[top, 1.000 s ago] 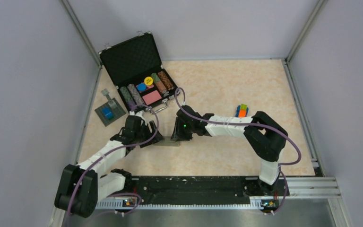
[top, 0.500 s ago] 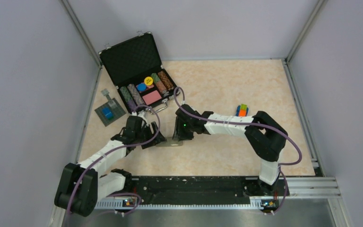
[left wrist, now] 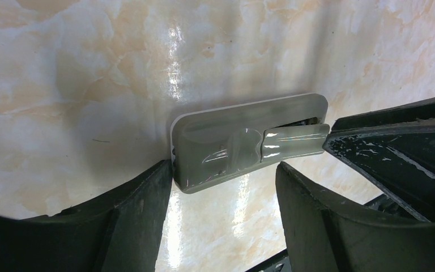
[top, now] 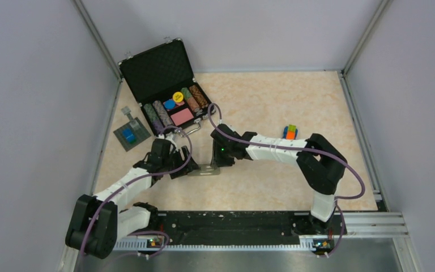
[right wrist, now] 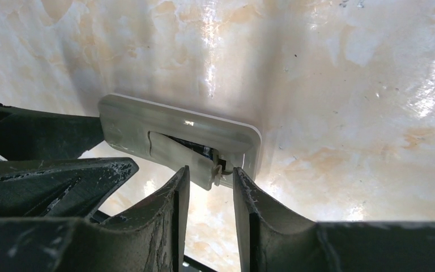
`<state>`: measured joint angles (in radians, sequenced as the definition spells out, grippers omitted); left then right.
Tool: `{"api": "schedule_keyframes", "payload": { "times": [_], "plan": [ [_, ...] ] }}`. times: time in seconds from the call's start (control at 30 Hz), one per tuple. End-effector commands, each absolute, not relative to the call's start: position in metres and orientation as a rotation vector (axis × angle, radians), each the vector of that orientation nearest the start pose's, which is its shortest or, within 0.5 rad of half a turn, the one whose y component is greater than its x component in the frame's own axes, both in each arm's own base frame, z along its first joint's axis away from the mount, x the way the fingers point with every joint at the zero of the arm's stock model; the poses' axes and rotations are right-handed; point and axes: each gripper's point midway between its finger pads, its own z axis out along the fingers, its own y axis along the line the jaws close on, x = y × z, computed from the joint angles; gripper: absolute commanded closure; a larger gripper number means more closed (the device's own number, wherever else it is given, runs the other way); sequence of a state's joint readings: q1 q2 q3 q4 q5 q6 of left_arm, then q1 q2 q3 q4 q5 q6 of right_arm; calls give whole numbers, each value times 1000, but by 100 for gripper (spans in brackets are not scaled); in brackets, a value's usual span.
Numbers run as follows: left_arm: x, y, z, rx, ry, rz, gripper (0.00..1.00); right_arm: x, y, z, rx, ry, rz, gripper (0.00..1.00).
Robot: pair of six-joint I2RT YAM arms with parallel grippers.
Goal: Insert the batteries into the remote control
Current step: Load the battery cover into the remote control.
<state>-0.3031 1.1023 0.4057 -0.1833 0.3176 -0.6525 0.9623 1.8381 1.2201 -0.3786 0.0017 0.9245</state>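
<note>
The remote control [top: 205, 169] lies face down on the table between both arms, its greyish back up [left wrist: 215, 148]. My left gripper [left wrist: 224, 166] stands open at one end of it, the left finger against the remote's corner. One end of the battery cover [right wrist: 175, 152] is lifted off the back, and my right gripper [right wrist: 208, 170] is partly open around that raised end. Under the cover a dark battery with a bit of blue [right wrist: 199, 149] shows in the compartment. In the left wrist view the cover [left wrist: 291, 141] runs up to my right gripper's finger.
An open black case [top: 167, 85] with poker chips stands at the back left. A grey square plate with a blue block [top: 130, 135] lies left of it. An orange-green-blue block toy [top: 289, 132] sits just behind the right arm. Walls close in three sides.
The right gripper and the remote have shifted slightly right and away from the arms' bases. The left arm has barely moved.
</note>
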Motion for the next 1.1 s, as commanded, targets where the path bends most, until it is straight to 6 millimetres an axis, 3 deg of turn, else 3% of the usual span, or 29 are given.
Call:
{"api": "schedule_keyframes", "payload": {
  "times": [0.0,0.23,0.5,1.07],
  "plan": [
    [212,-152,35,-292,2562,-796,28,230,387,98,-108,2618,709,68],
    [210,-154,35,-287,2571,-810,28,225,388,101,-160,2627,729,74],
    [204,-158,32,-281,2606,-851,28,221,385,93,-172,2649,704,73],
    [200,-146,21,-348,2678,-738,28,216,378,77,-234,2667,613,80]
  ]
}}
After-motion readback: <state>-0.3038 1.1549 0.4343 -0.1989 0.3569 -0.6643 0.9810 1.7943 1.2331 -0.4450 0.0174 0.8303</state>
